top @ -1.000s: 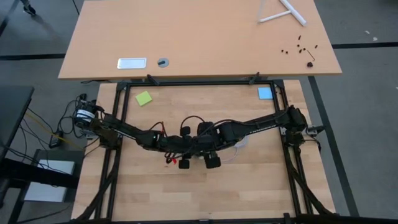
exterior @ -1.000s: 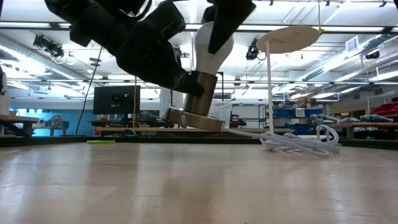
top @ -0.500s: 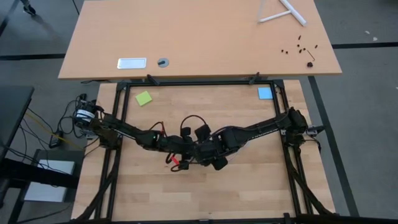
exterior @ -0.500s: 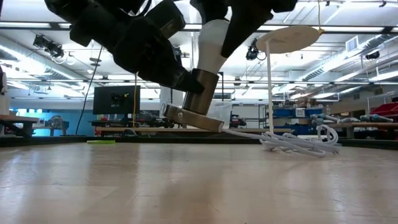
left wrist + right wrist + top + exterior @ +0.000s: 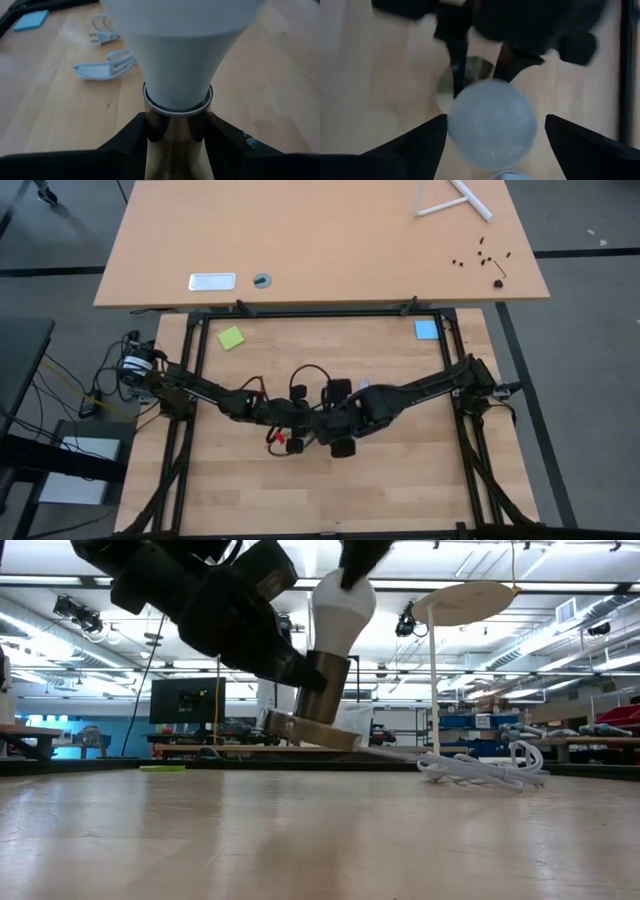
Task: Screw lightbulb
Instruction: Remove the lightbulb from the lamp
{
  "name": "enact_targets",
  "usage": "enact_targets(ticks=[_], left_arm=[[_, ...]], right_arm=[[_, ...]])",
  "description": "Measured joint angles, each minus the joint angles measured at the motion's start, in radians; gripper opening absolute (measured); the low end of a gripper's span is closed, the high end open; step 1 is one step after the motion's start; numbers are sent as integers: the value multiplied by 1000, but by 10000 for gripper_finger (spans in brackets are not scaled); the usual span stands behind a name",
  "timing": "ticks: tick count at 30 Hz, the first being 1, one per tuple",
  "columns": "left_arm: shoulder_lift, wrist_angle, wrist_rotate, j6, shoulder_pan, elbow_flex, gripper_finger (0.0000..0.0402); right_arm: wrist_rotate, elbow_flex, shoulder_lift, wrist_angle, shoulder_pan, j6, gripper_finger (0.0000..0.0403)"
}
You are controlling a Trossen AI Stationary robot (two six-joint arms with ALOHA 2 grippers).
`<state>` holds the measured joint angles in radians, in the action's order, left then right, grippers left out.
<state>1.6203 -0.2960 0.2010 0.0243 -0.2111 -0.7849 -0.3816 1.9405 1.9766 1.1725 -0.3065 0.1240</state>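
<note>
The lightbulb [image 5: 343,608] stands nearly upright in the metal socket [image 5: 325,688], with its white dome on top, and the socket is tilted and lifted a little off the wooden table [image 5: 320,830]. The left gripper [image 5: 176,125] is clamped on the socket barrel, one dark finger on each side, holding it steady.

The right gripper [image 5: 492,131] sits directly over the bulb's dome. Its fingers are spread wide on both sides of the glass and appear not to touch it, so the bulb is released for now. This looks like the pause between turns in the screwing step.

How deep the thread sits is hard to judge, since the bulb's neck hides it. Next the right gripper would need to close gently on the dome and twist while the left keeps the socket from spinning. The white cord [image 5: 480,768] lies coiled well off to the side.
</note>
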Motion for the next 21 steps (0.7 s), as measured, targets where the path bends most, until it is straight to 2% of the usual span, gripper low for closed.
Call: enact_targets(ticks=[2, 5, 8, 14, 21], left_arm=[[1, 9, 1, 0, 0, 1, 150], [2, 5, 1, -3, 0, 2, 150], [2, 7, 3, -6, 0, 2, 150], [2, 19, 4, -9, 0, 2, 150], [2, 23, 7, -16, 0, 2, 150]], right_arm=[[22, 47, -2, 27, 14, 156, 340], [113, 75, -6, 45, 41, 354, 344], [199, 73, -1, 42, 61, 479, 347], [208, 73, 28, 56, 84, 582, 350], [204, 72, 57, 58, 100, 619, 350]])
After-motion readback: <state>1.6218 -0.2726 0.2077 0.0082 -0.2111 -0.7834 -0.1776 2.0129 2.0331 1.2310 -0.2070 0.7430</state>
